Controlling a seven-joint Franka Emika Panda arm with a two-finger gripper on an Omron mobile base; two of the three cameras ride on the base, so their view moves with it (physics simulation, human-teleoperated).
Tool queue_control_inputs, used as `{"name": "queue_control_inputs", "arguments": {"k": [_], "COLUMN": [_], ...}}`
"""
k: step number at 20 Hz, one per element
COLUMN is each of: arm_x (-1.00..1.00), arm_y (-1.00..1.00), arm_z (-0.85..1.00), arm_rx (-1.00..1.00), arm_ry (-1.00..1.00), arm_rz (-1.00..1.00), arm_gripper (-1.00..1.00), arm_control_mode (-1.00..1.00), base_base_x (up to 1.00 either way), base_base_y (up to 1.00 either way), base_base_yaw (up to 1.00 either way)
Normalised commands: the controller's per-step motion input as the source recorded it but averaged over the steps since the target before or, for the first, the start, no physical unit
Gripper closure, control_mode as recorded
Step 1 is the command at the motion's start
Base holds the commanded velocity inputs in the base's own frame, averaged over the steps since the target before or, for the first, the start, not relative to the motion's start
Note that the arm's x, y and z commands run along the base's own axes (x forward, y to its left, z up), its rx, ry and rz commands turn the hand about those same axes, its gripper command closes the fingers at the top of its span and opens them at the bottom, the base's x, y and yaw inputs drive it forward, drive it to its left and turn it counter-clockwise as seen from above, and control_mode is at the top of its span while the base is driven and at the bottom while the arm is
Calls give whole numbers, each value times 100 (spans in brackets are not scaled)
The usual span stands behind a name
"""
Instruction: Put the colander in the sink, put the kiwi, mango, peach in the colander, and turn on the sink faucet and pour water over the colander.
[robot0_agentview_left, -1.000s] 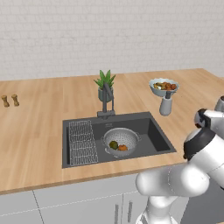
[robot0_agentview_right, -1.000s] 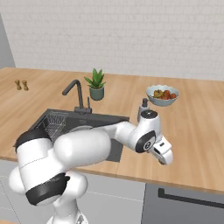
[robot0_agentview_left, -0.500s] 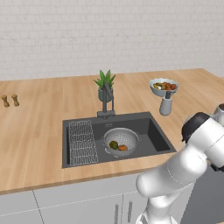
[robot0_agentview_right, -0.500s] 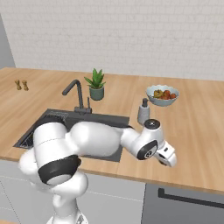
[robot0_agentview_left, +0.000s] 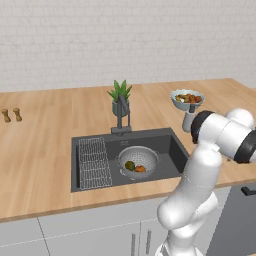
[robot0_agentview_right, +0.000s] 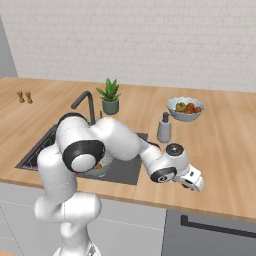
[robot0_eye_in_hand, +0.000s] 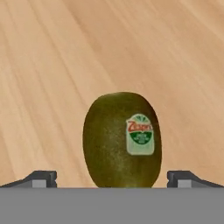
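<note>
Spread fingers (robot0_eye_in_hand: 43, 178) flank the kiwi (robot0_eye_in_hand: 122, 139) on the wooden surface (robot0_eye_in_hand: 65, 52). Closing off-centre could roll the round fruit toward twelve o'clock.

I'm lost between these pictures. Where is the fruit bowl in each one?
Left base view: fruit bowl at upper right, on the counter to the right of the sink.
Right base view: fruit bowl right of centre, behind the soap dispenser.
Hand view: aimed at a kiwi lying on the wooden counter.
Shared landmark: the potted plant behind the sink.
</note>
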Motion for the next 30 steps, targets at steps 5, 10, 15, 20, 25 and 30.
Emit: {"name": "queue_control_inputs", "arguments": {"k": [5, 10, 15, 20, 25, 30], "arm_x": [29, 3, -10, -16, -27, 1], "arm_y": [-33, -44, -18, 18, 81, 100], "arm_z": [-26, -26, -12, 15, 96, 100], "arm_rx": [0, 0, 0, -2, -11, -23], "arm_ry": [0, 0, -2, -22, -46, -38], "arm_rz": [14, 5, 2, 12, 20, 13], "arm_gripper": [-100, 100, 100, 100, 100, 100], "arm_control_mode": [-100, -100, -100, -100, -100, -100], "base_base_x": [0, 0, 0, 0, 0, 0], "base_base_y": [0, 0, 0, 0, 0, 0], "base_base_yaw": [0, 0, 0, 0, 0, 0]}}
